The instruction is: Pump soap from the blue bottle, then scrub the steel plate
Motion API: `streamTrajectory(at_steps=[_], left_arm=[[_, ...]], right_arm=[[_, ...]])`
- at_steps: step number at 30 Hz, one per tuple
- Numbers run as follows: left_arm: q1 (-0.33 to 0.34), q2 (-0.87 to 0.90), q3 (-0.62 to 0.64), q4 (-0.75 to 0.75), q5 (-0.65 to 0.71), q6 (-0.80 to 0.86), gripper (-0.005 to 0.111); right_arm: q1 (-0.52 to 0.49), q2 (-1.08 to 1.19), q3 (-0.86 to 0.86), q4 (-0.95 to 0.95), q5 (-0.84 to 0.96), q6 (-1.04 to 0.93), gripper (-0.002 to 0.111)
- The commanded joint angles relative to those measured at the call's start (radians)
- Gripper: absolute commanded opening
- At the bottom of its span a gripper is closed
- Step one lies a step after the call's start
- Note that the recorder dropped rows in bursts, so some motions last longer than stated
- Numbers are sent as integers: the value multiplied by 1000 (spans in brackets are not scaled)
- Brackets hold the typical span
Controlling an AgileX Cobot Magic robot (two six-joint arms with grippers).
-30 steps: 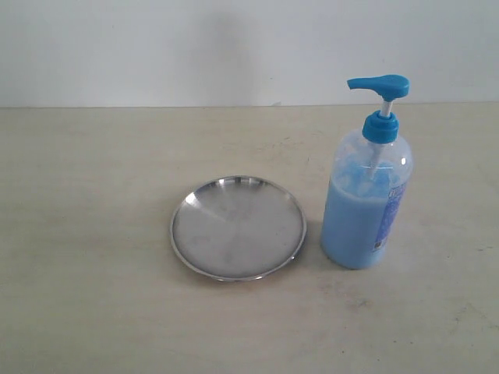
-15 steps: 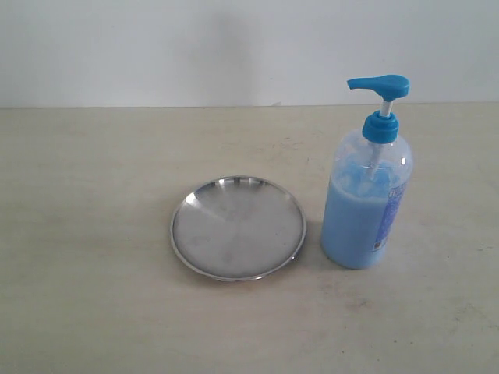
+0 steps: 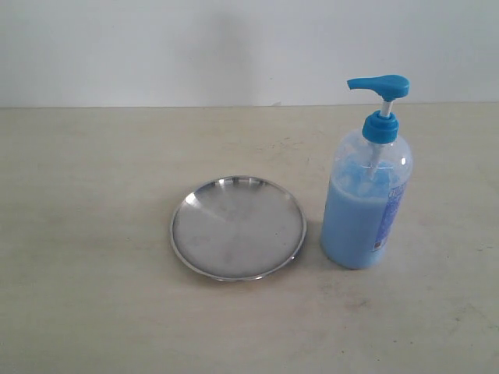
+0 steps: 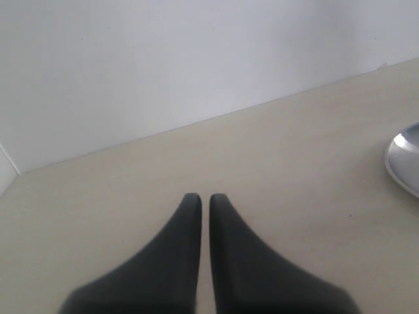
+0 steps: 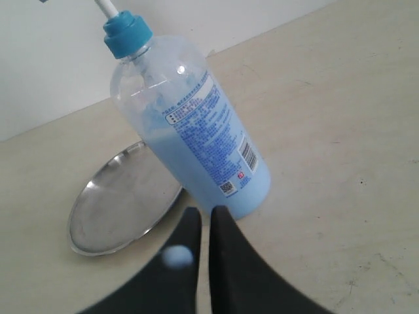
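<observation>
Your exterior view looks down at the plate (image 3: 238, 227), mid-frame, and the bottle (image 3: 365, 195), right of it. Your right wrist view sits near both; the left shares only the plate's rim.

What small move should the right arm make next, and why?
Probably lift the right pincer toward the pump head. The pincer is shut, touches nothing, and points at the lower part of the blue bottle. The pump stem stands extended, unpressed, and the steel plate looks bare, so pumping seems not yet done.
</observation>
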Motion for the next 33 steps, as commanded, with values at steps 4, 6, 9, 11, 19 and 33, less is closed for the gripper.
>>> streamTrajectory(at_steps=[4, 6, 9, 11, 19, 33], left_arm=[[-5, 3, 4, 2, 1, 2, 4], [-5, 3, 4, 2, 1, 2, 4], [-5, 3, 4, 2, 1, 2, 4], [-5, 3, 4, 2, 1, 2, 4], [-5, 3, 4, 2, 1, 2, 4], [-5, 3, 4, 2, 1, 2, 4]], right_arm=[[3, 1, 0, -5, 2, -2, 1], [3, 1, 0, -5, 2, -2, 1], [3, 1, 0, -5, 2, -2, 1], [3, 1, 0, -5, 2, -2, 1], [3, 1, 0, -43, 17, -73, 1], [3, 1, 0, 142, -488, 51, 1]])
